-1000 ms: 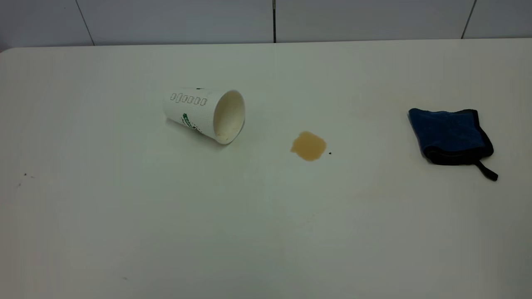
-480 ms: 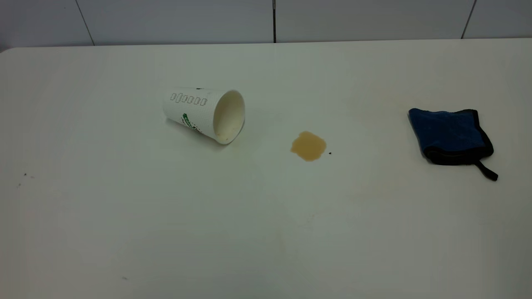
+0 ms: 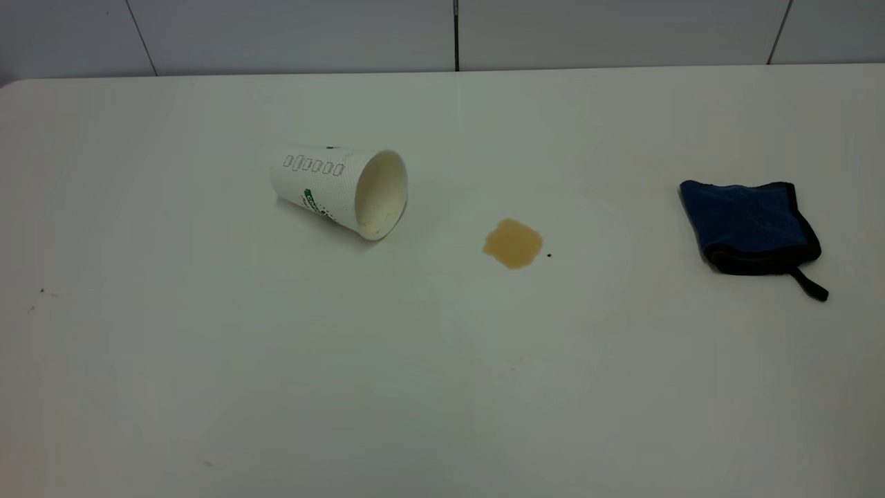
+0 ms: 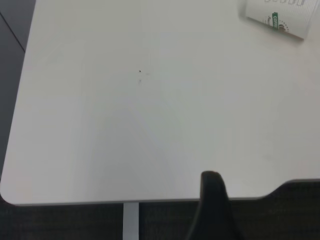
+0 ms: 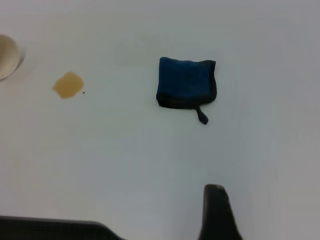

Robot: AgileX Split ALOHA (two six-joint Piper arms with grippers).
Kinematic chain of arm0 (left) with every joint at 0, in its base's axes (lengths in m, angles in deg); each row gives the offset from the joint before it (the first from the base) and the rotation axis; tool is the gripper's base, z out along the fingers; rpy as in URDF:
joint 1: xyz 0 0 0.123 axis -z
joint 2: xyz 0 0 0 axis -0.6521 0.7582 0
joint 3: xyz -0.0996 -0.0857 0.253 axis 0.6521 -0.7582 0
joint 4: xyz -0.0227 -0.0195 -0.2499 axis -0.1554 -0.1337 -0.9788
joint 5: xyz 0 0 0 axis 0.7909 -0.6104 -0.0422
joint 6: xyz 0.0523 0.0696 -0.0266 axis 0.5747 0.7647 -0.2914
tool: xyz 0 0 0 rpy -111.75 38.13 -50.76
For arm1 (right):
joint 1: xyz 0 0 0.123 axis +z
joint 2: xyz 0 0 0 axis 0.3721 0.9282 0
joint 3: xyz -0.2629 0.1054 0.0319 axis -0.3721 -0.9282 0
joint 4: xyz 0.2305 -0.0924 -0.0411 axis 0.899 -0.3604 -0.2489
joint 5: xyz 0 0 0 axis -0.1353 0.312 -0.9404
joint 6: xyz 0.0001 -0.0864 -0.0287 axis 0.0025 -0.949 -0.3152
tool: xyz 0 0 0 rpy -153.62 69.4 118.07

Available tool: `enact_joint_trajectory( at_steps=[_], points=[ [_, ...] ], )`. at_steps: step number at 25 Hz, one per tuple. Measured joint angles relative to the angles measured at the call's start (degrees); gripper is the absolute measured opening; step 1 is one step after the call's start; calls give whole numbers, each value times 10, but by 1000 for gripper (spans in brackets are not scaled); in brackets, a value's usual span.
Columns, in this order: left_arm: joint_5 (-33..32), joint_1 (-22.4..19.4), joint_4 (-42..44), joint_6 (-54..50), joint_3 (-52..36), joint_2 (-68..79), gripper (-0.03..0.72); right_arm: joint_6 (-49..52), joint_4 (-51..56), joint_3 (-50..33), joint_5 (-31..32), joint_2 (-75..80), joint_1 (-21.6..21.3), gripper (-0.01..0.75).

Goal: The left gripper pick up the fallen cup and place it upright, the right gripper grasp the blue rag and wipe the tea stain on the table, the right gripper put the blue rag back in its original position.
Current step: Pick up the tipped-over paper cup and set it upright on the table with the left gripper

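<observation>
The cup (image 3: pixel 338 189) lies on its side at the bench's (image 3: pixel 442 387) ten o'clock, its long axis running nine to three, mouth toward the stain (image 3: pixel 513 243). The rag (image 3: pixel 750 225) sits at three o'clock. Both arms' fingers are open.

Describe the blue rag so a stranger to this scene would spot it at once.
On the white table, look to the exterior view's right side, well beyond the light-brown tea stain. The blue rag lies flat there, alone. It is the only dark thing: folded blue cloth, black edging, a short black loop strap.
</observation>
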Motion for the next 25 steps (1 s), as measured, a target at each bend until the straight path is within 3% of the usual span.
enact_joint_trajectory(
  at_steps=[8, 13, 25],
  points=[
    [39, 0, 19, 0, 3, 6, 562, 0, 0, 0, 0, 0, 0, 534],
    [71, 0, 4, 25, 17, 105, 562, 0, 0, 0, 0, 0, 0, 534],
    [310, 5, -73, 156, 87, 499, 562, 0, 0, 0, 0, 0, 0, 534]
  ],
)
